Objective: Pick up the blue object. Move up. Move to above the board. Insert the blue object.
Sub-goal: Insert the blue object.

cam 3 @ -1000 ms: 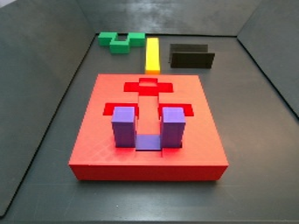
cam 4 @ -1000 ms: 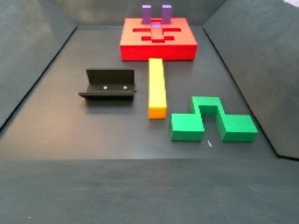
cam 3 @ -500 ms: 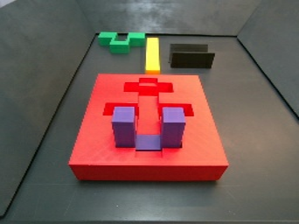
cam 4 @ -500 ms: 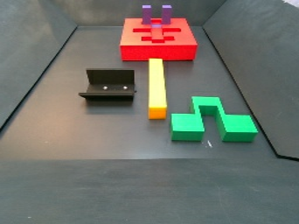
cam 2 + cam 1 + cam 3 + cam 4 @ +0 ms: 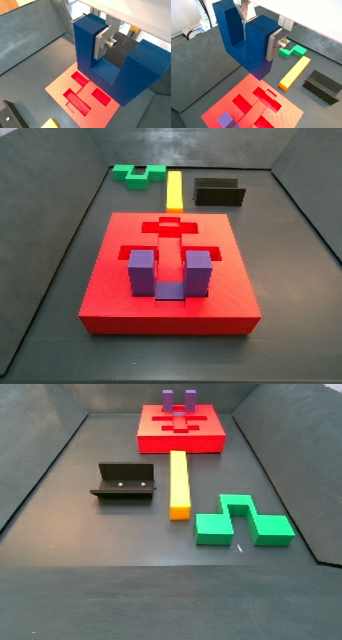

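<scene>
In both wrist views my gripper (image 5: pixel 258 37) is shut on one prong of the dark blue U-shaped object (image 5: pixel 251 45), prongs up, base down. A silver finger (image 5: pixel 103 42) presses that prong's side. The blue object (image 5: pixel 127 75) hangs above the red board (image 5: pixel 238 95), over its recessed slots (image 5: pixel 80 92). The board also shows in both side views (image 5: pixel 167 320) (image 5: pixel 201 444). Neither the gripper nor the blue object shows in the side views.
A purple U-shaped block (image 5: pixel 170 273) sits in a slot at one end of the board. On the floor lie a yellow bar (image 5: pixel 179 482), a green block (image 5: pixel 241 521) and the dark fixture (image 5: pixel 127 482). Grey walls enclose the floor.
</scene>
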### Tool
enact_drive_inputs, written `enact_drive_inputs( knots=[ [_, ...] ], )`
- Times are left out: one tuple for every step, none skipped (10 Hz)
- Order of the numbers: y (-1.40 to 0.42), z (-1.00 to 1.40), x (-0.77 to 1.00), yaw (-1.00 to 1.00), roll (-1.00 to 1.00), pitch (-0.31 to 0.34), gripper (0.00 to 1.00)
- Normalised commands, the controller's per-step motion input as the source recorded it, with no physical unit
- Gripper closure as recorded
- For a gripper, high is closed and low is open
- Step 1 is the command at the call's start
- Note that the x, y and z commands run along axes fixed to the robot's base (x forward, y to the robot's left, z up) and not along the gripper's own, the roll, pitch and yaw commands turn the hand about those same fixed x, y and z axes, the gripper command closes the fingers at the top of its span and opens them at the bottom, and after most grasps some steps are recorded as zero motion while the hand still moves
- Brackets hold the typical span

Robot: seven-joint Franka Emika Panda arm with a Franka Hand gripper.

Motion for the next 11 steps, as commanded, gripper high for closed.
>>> enact_drive_inputs(
  knots=[
    [0.18,-0.26,0.62,0.0,0.0,-0.021,1.0],
    [0.36,-0.31,1.0,0.04,0.03,0.0,1.0],
    [0.4,-0.33,1.0,0.03,0.03,0.0,1.0],
    [0.36,-0.37,0.95,0.04,0.05,-0.027,1.0],
    [0.29,-0.53,1.0,0.0,0.0,-0.067,1.0],
    [0.01,-0.81,0.99,-0.15,0.11,0.0,1.0],
    [-0.05,-0.81,0.5,-0.01,0.2,0.066,1.0],
    [-0.02,-0.82,0.51,-0.03,0.19,0.074,1.0],
    [0.0,-0.81,0.39,-0.01,0.2,0.083,1.0],
    [0.0,-0.76,0.33,0.0,0.19,0.09,1.0],
    [-0.04,-0.62,0.33,0.0,0.13,0.083,1.0]
  ],
)
